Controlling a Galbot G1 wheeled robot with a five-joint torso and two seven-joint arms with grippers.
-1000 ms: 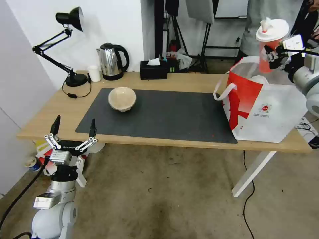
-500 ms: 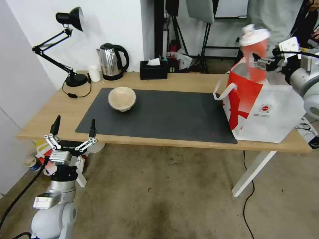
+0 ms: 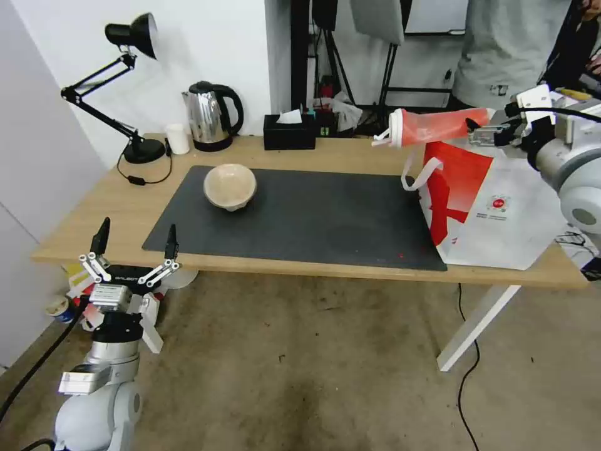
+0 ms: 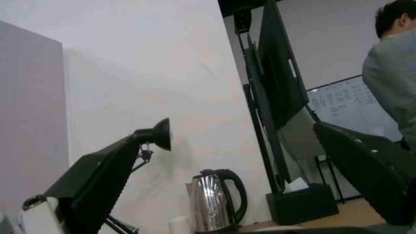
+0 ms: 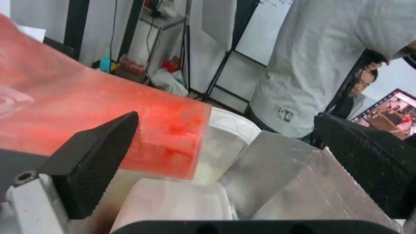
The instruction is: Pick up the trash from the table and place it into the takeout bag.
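red cup tipped sideways over the bag

the right gripper (image 3: 485, 133) hangs open at the takeout bag's (image 3: 501, 207) mouth, holding nothing. the red cup (image 3: 432, 127) lies horizontal, lid toward nine o'clock. the left gripper (image 3: 131, 250) waits open at seven o'clock, below the table (image 3: 350, 275) edge.

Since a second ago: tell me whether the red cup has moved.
Yes. The red cup has tipped from upright to lying sideways, its lid now pointing toward the tissue box, lower over the takeout bag.
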